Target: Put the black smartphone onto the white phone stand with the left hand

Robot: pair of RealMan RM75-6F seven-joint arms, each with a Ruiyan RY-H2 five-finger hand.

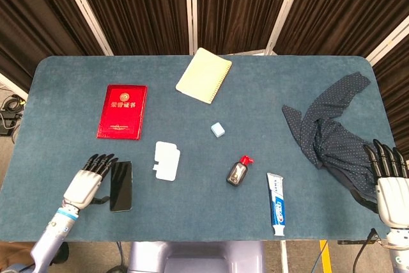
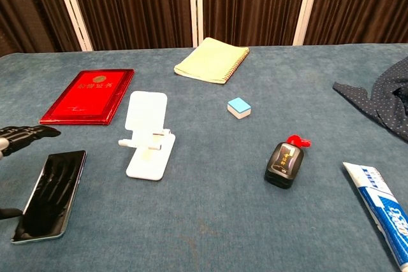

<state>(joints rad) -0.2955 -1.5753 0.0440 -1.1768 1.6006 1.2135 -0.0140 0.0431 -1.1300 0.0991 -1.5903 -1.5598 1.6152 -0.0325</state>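
The black smartphone lies flat, screen up, near the table's front left edge, also the smartphone in the chest view. My left hand lies right beside its left edge, fingers stretched forward and spread, thumb against the phone's side; nothing is gripped. In the chest view only the left hand's fingertips show at the frame's left border. The white phone stand stands upright just right of the phone, its back plate tilted, seen too as the stand. My right hand hovers open above the front right corner.
A red booklet lies behind the phone. A yellow notebook is at the back. A blue eraser, a small black bottle and a toothpaste tube lie right of the stand. Dark dotted cloth sits by the right hand.
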